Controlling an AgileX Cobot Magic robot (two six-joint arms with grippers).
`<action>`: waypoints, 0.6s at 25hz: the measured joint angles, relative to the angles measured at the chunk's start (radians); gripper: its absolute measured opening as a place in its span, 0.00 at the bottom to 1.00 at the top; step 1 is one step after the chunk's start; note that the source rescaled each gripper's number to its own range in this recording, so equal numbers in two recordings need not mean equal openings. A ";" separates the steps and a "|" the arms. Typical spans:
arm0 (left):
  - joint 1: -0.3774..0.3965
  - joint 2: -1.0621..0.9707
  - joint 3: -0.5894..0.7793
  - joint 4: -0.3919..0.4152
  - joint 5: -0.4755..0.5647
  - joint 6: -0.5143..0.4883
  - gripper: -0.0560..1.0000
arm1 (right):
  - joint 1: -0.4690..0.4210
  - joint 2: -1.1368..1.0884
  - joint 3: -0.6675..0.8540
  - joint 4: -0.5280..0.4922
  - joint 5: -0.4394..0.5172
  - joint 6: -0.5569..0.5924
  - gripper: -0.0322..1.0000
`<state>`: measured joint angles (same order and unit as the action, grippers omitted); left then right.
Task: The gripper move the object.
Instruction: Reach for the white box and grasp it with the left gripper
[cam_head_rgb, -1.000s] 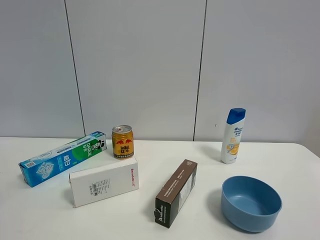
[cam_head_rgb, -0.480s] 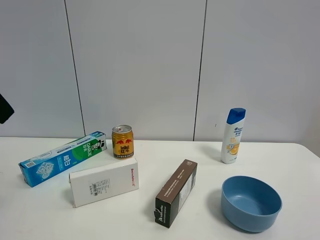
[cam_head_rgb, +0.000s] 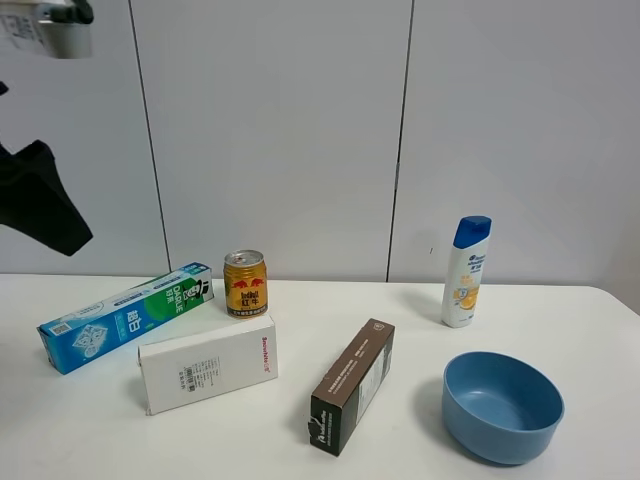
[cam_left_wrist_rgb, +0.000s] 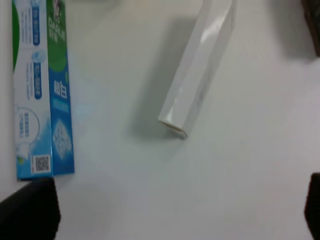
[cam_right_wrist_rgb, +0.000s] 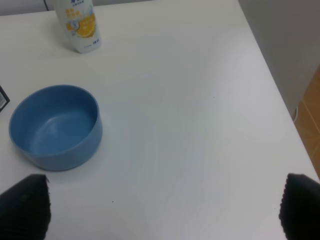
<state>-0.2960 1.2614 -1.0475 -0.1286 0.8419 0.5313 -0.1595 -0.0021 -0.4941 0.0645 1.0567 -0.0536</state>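
**Item: left gripper (cam_left_wrist_rgb: 170, 212) — status: arriving.** A second ago you had no arm in the high view, and half a second ago only a black sliver at the left edge. Now the left arm (cam_head_rgb: 40, 205) fills the upper left corner, high above the table (cam_head_rgb: 300, 445). The jaws stand wide apart with nothing between them, and one fingertip shows at each side of the wrist view.

**Item: white carton (cam_head_rgb: 207, 363) — status: unmoved.** It lies on its long side on the table, just in front of the gold can (cam_head_rgb: 245, 284) and near the toothpaste box (cam_head_rgb: 127, 315). The wrist view shows a clear gap between carton and toothpaste box. The left wrist camera already looks down on the carton.

**Item: right gripper (cam_right_wrist_rgb: 162, 207) — status: idle.** It is spread open and empty, over bare table beside the blue bowl (cam_head_rgb: 502, 405).

**Other stock, unchanged:** dark brown box (cam_head_rgb: 352, 386); shampoo bottle (cam_head_rgb: 466, 272).

**Reading:** you are in the approach — nothing is grasped yet. The descent onto the carton is probably next.
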 joint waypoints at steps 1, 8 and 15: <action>-0.012 0.023 -0.018 0.010 0.000 0.000 1.00 | 0.000 0.000 0.000 0.000 0.000 0.000 1.00; -0.110 0.194 -0.150 0.053 -0.004 0.000 1.00 | 0.000 0.000 0.000 0.000 0.000 0.000 1.00; -0.188 0.332 -0.179 0.120 -0.049 0.051 1.00 | 0.000 0.000 0.000 0.000 0.000 0.000 1.00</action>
<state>-0.4838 1.5934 -1.2267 -0.0088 0.7926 0.5823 -0.1595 -0.0021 -0.4941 0.0645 1.0567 -0.0532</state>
